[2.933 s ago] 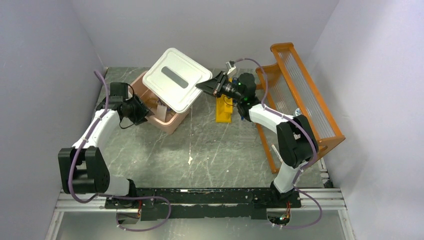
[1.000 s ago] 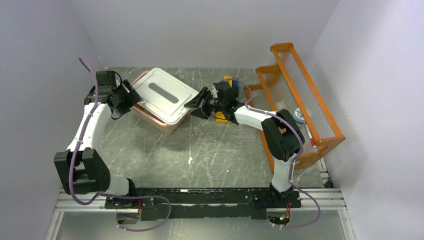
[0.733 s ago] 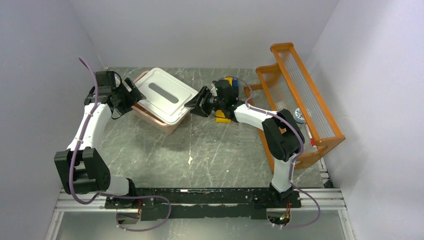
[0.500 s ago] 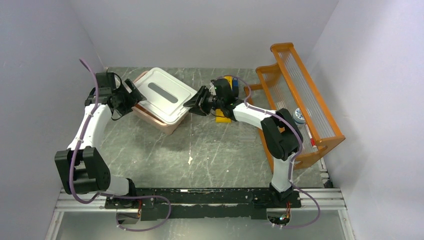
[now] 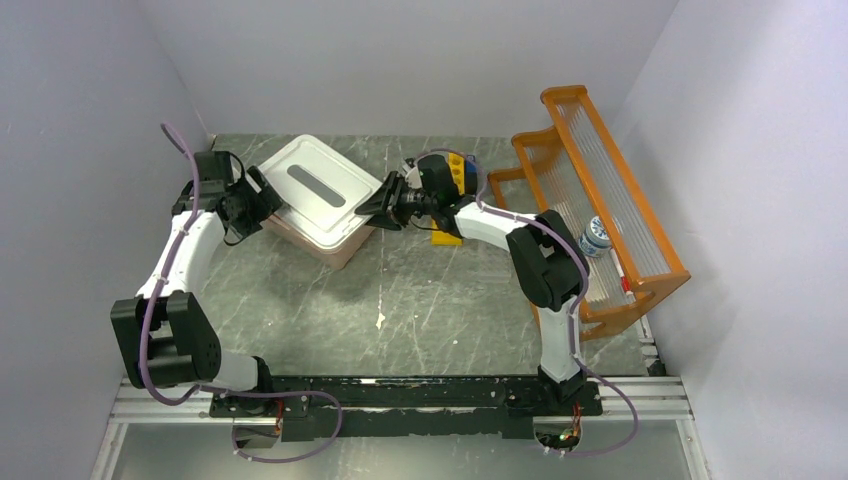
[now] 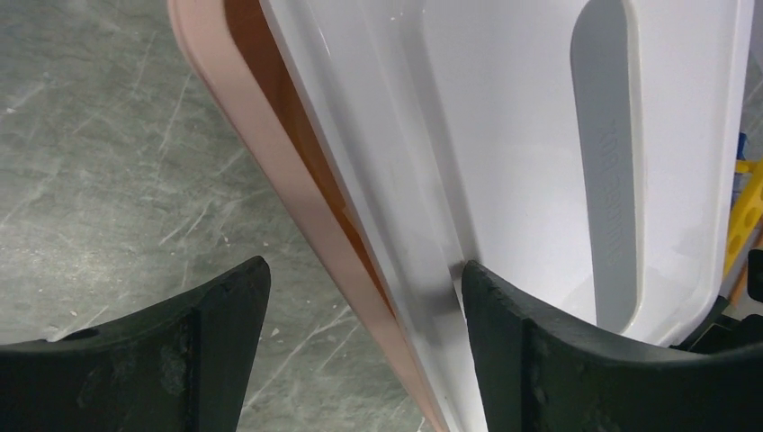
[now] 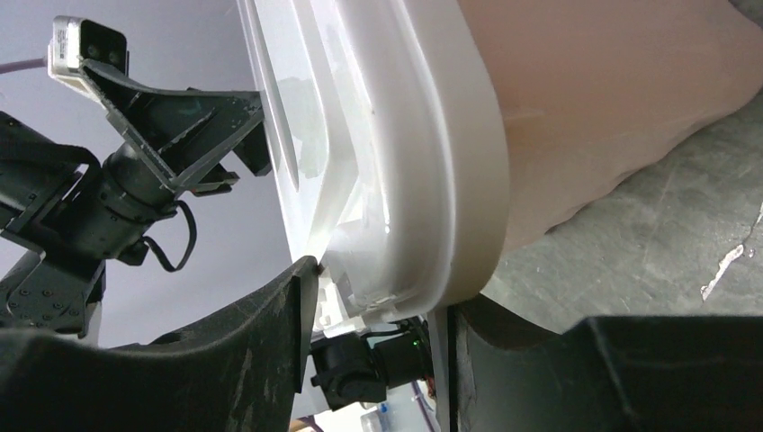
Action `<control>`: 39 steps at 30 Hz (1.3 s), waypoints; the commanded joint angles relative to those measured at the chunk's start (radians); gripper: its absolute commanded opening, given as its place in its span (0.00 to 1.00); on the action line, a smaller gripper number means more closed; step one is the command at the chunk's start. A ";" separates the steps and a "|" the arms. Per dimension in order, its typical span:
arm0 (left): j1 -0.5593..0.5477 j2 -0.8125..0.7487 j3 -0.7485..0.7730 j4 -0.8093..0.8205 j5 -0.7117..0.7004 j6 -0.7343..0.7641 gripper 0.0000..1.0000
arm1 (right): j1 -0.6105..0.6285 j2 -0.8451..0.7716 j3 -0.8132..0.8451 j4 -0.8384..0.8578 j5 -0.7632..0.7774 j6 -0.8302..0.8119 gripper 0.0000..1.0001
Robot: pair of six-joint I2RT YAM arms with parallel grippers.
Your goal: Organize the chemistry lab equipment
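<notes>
The pink tub (image 5: 335,247) stands at the back left with its white lid (image 5: 318,188) lying on it, slightly skewed. My right gripper (image 5: 383,205) is shut on the lid's right corner; in the right wrist view the lid's rim (image 7: 432,162) sits between the jaws (image 7: 382,297) above the tub wall (image 7: 612,108). My left gripper (image 5: 262,192) is open at the tub's left edge; in the left wrist view (image 6: 364,270) it straddles the tub rim (image 6: 270,153), with one finger against the lid (image 6: 504,135). The small lab items are hidden or out of view.
A yellow block-like item (image 5: 447,228) stands just right of the right gripper. The big orange rack (image 5: 610,200) fills the right side, with a small blue-and-white jar (image 5: 596,238) on it. A white fleck (image 5: 380,320) lies mid-table.
The lid, held up and tilted at first, has come down onto the tub. My right gripper has moved left with it, and the tub has stayed about where it was.
</notes>
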 commanded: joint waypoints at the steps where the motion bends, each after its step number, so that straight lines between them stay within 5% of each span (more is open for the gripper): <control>1: 0.010 -0.022 -0.015 0.020 -0.063 -0.001 0.80 | 0.013 0.056 0.024 -0.047 -0.043 -0.036 0.49; 19: 0.013 -0.056 -0.059 -0.081 -0.242 -0.069 0.48 | 0.011 0.080 0.146 -0.195 0.030 -0.202 0.56; 30: 0.035 -0.051 0.045 -0.084 -0.207 -0.046 0.76 | 0.011 0.012 0.254 -0.349 0.172 -0.386 0.65; 39: 0.064 0.024 0.113 -0.047 -0.136 0.033 0.76 | 0.015 -0.045 0.287 -0.446 0.314 -0.595 0.64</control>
